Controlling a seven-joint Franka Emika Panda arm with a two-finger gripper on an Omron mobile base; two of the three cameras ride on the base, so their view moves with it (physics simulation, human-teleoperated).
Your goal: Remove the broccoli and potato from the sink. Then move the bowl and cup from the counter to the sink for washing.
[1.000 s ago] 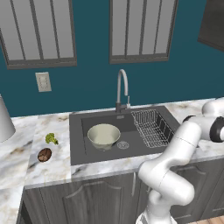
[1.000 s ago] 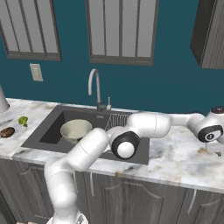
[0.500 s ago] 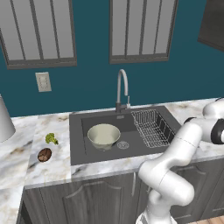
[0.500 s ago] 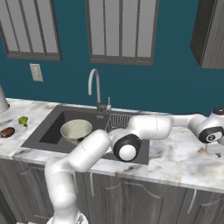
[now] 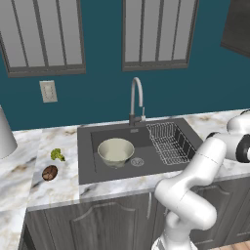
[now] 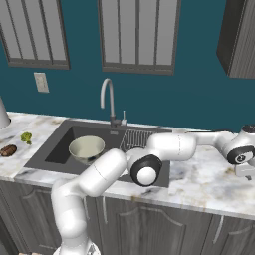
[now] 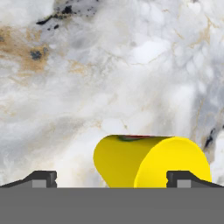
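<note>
The yellow cup (image 7: 148, 162) stands upright on the marble counter (image 7: 131, 65), right below my gripper (image 7: 111, 179). The jaws stand open, and the cup sits below the fingertips, partly under the right one (image 7: 181, 178). In the right base view my hand (image 6: 243, 162) hangs over the counter (image 6: 209, 184) far right of the sink (image 6: 55, 154). The cream bowl (image 5: 116, 150) (image 6: 86, 148) rests in the sink (image 5: 151, 166). Left of the sink, the broccoli (image 5: 57, 155) (image 6: 26, 136) and the potato (image 5: 49, 172) (image 6: 8, 150) lie on the counter (image 5: 53, 190).
A wire rack (image 5: 171, 141) (image 6: 134, 140) fills the sink's right part. The chrome faucet (image 5: 136, 100) rises behind the basin. My arm stretches across the sink's front right corner. A pale object (image 5: 6, 136) stands at the far left.
My hand has edged slightly further right over the counter, jaws still open. The bowl, broccoli and potato have not moved.
</note>
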